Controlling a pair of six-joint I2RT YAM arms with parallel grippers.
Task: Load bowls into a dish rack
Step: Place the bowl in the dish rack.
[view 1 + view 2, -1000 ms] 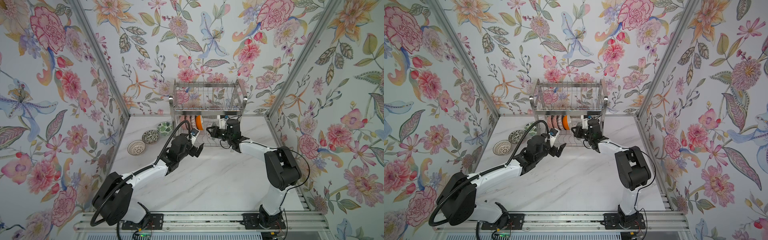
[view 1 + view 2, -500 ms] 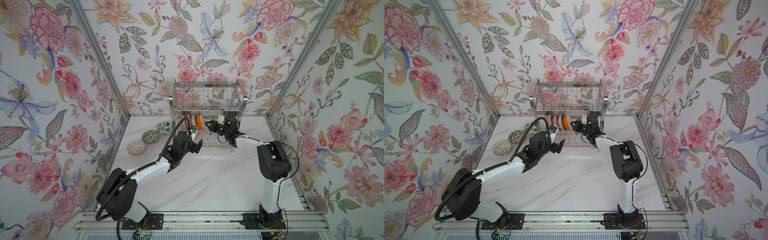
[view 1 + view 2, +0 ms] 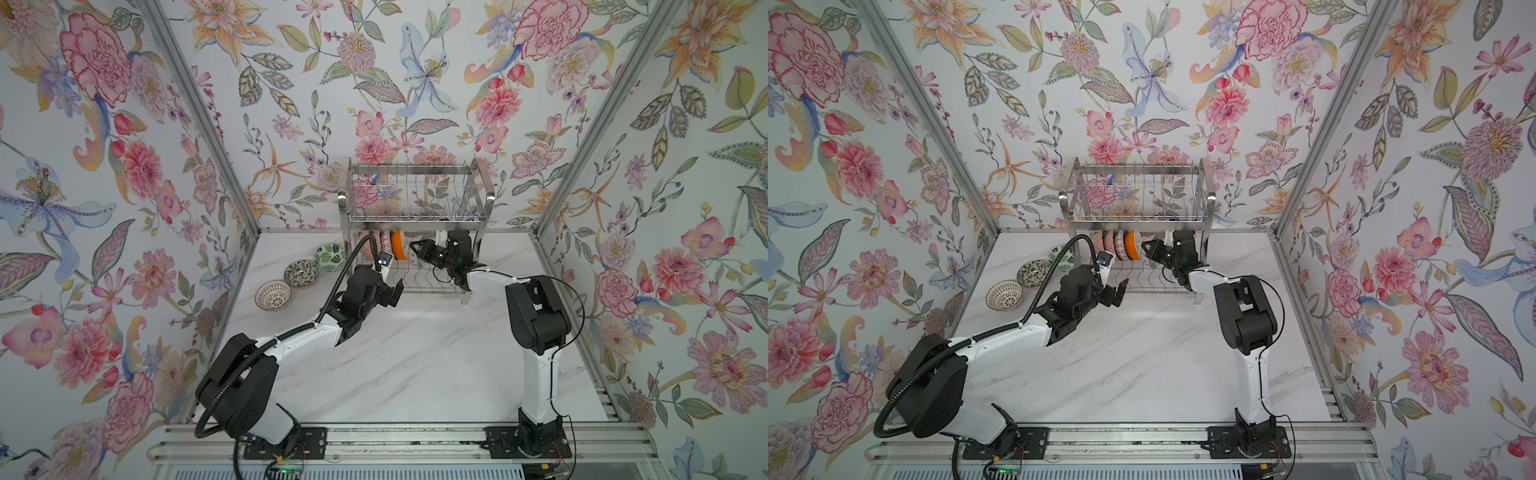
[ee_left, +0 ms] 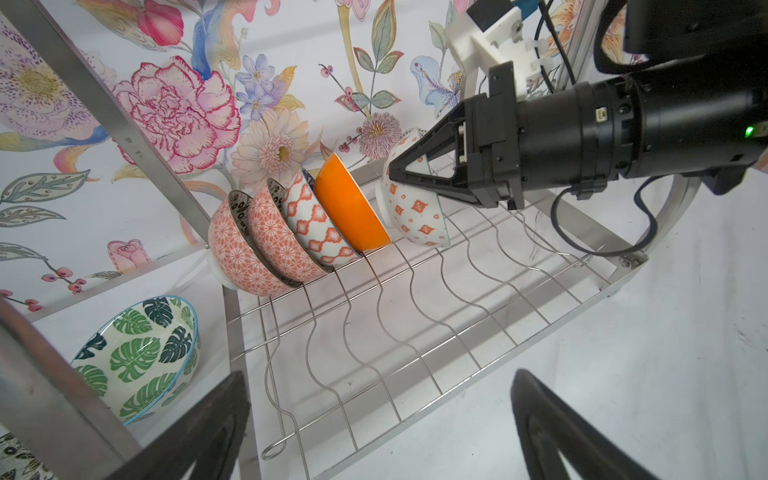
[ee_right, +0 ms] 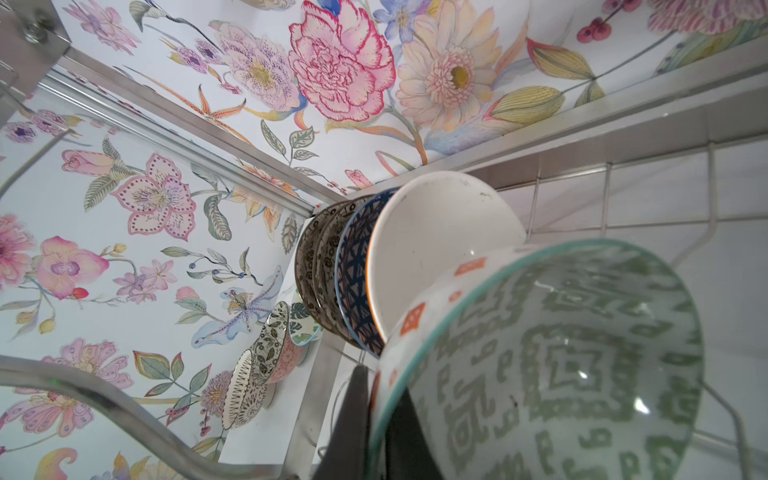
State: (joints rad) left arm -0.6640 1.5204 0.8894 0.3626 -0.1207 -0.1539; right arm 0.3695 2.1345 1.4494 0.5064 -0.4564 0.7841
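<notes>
In both top views my right jaws reach under the shiny two-tier steel wire dish rack (image 3: 415, 218), closer in than my left jaws; the left wrist view shows them clamped on the rim of the white, orange-diamond ceramic bowl (image 4: 415, 212), which is tilted on edge just beside the orange-backed bowl (image 4: 353, 208), with the left jaws wide and empty; the right wrist view shows its green-patterned hollow facing away from the racked row.

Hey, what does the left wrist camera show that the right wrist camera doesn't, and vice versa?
Only the left wrist view: the right claw seen whole from outside, pinching the rim of the diamond bowl, the open left claw, and the bowls' patterned outsides. Only the right wrist view: the bowls' insides, including the diamond bowl's green interior, and a ribbed bowl outside the rack. Both: four bowls standing in the dish rack and the leaf bowl beside it.
</notes>
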